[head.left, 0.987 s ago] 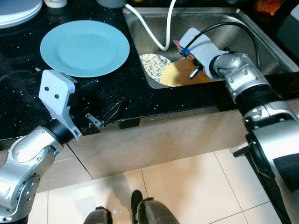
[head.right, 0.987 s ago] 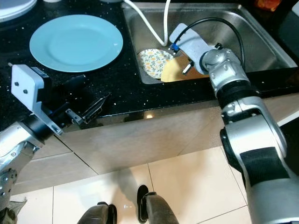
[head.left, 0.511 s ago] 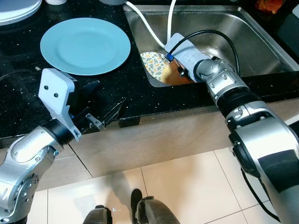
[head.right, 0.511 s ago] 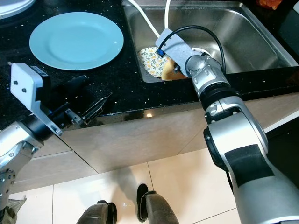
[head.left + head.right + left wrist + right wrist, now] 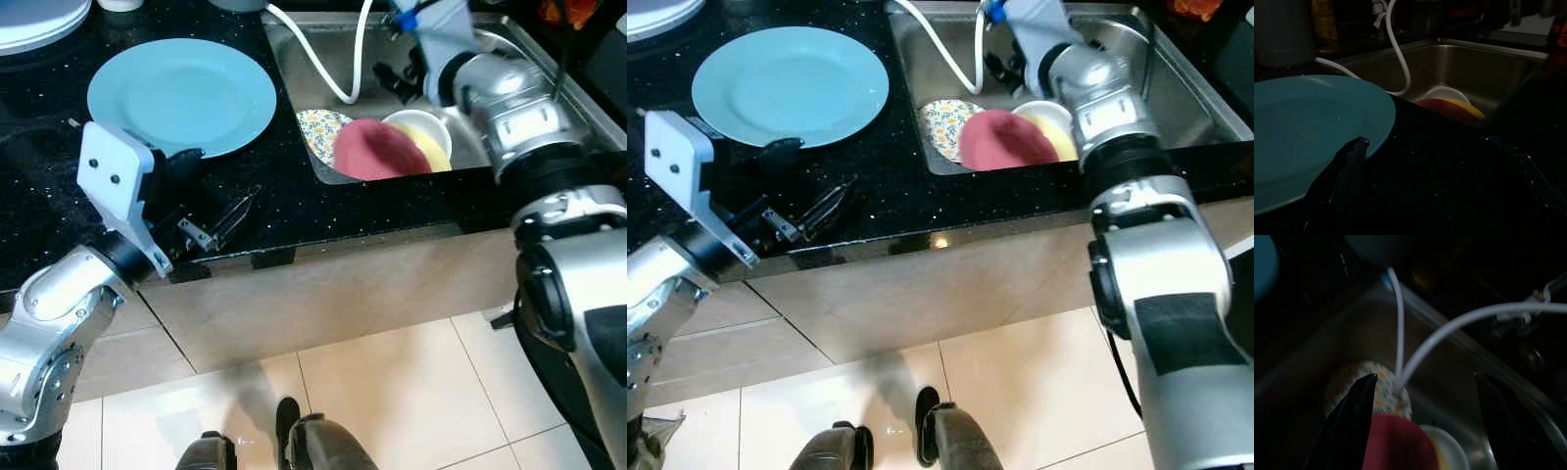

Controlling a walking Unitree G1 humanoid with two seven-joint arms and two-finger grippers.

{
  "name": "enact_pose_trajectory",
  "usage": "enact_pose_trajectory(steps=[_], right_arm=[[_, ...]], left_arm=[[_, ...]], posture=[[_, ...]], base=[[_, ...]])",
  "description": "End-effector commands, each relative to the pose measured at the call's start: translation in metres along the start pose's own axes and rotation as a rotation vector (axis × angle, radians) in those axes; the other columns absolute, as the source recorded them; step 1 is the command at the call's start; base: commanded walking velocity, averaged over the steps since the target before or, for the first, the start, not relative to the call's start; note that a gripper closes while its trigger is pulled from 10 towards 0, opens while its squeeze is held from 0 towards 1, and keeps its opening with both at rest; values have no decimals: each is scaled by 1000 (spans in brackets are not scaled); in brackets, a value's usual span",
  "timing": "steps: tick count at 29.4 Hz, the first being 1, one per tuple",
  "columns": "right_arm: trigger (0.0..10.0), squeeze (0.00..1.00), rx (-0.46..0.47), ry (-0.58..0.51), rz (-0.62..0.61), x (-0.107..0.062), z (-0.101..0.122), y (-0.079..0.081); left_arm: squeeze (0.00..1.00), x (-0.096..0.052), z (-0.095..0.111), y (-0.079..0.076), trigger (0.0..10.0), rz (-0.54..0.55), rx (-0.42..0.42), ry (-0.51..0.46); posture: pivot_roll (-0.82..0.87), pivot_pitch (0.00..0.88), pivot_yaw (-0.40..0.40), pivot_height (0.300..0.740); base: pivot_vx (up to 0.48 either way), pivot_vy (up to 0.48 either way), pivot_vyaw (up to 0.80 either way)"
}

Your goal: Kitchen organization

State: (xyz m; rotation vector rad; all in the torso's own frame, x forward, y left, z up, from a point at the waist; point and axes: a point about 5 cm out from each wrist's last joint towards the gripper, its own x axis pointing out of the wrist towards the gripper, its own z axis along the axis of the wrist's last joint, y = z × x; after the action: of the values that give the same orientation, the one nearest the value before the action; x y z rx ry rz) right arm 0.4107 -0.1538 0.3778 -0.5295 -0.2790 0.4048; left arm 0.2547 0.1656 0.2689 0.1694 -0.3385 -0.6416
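Note:
A light blue plate (image 5: 181,93) lies on the black counter (image 5: 59,225), left of the steel sink (image 5: 509,59). In the sink a floral plate (image 5: 315,129), a red dish (image 5: 377,152), a yellow dish and a white bowl overlap. My right gripper (image 5: 394,78) hangs open above the sink's back part, over these dishes, holding nothing; its fingers (image 5: 1352,421) stand wide apart. My left gripper (image 5: 217,181) rests low over the counter just in front of the blue plate (image 5: 1303,137), open and empty, one finger (image 5: 1344,176) near the plate's rim.
A white hose hangs into the sink beside my right gripper. A white dish (image 5: 34,20) sits at the counter's far left corner. The counter's front edge (image 5: 323,245) drops to beige cabinet fronts and a tiled floor (image 5: 392,392).
My right arm has lifted out of the sink and swung toward its back. The red dish and white bowl now show where it hovered. My left gripper has barely moved.

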Motion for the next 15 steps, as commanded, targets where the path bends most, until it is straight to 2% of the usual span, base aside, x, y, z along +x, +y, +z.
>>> enact_pose_trajectory(steps=[1, 2, 3, 4, 5, 6, 7, 8, 9, 11, 12, 13, 14, 15], right_arm=[[10000, 0, 37, -59, 22, -5, 2, -4], [10000, 0, 53, -202, 95, -11, 12, 0], [10000, 0, 53, -202, 95, -11, 12, 0], [10000, 0, 57, -277, 166, -14, 17, 9], [10000, 0, 57, -277, 166, -14, 17, 9], [10000, 0, 90, -390, 309, -19, 23, 33], [10000, 0, 90, -390, 309, -19, 23, 33], [10000, 0, 97, -431, 382, -22, 24, 48], [10000, 0, 97, -431, 382, -22, 24, 48], [10000, 0, 109, -469, 477, -25, 23, 72], [10000, 0, 109, -469, 477, -25, 23, 72], [10000, 0, 120, -477, 517, -24, 20, 86], [10000, 0, 120, -477, 517, -24, 20, 86], [10000, 0, 133, -479, 535, -23, 18, 95]], left_arm=[[0, -1, 0, 1, 10000, -9, 19, 3], [0, 1, 0, 4, 10000, -4, 28, -4], [0, 1, 0, 4, 10000, -4, 28, -4], [0, 2, 1, 5, 10000, 0, 32, -9], [0, 2, 1, 5, 10000, 0, 32, -9], [0, 3, 2, 9, 10000, 14, 45, -18], [0, 3, 2, 9, 10000, 14, 45, -18], [0, 2, 3, 11, 10000, 24, 56, -20], [0, 2, 3, 11, 10000, 24, 56, -20], [0, -2, 4, 15, 10000, 47, 86, -12], [0, -2, 4, 15, 10000, 47, 86, -12], [0, -8, 6, 22, 10000, 78, 114, 0], [0, -8, 6, 22, 10000, 78, 114, 0], [0, -14, 7, 28, 10000, 107, 136, 10]], posture=[[108, 172, -74, 740], [113, 153, -74, 740], [113, 153, -74, 740], [116, 146, -75, 740], [116, 146, -75, 740], [124, 134, -75, 740], [124, 134, -75, 740], [128, 130, -76, 740], [128, 130, -76, 740], [149, 120, -85, 740], [149, 120, -85, 740], [163, 118, -91, 740], [163, 118, -91, 740], [167, 117, -93, 740]], base=[[0, 0, 0], [0, 0, 0], [0, 0, 0], [0, 0, 0], [0, 0, 0], [0, 0, 0], [0, 0, 0], [0, 0, 0], [0, 0, 0], [0, 0, 0], [0, 0, 0], [0, 0, 0], [0, 0, 0], [0, 0, 0]])
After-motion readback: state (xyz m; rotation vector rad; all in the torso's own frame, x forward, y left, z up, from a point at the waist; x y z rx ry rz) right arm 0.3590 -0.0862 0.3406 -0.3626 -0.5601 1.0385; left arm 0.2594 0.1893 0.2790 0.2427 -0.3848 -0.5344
